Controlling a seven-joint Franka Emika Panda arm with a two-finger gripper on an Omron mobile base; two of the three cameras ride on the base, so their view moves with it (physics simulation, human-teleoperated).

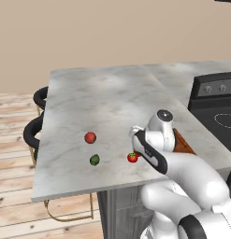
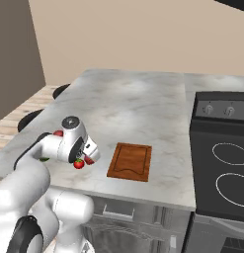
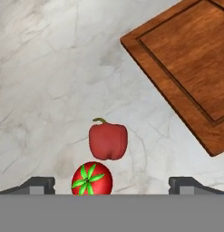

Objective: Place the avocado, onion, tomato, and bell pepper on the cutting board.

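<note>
Red tomato (image 3: pixel 91 180) between open jaws, bell pepper (image 3: pixel 108 140) beside

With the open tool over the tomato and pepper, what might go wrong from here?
1. The tomato sits right against the bell pepper, between the open tool tips; closing may nudge the pepper or catch both.
2. The round tomato could roll on the marble counter, which it lies fairly near the front edge of.
3. The cutting board is bare, so all four items are yet to be moved; the avocado and the other red ball lie farther off.
</note>
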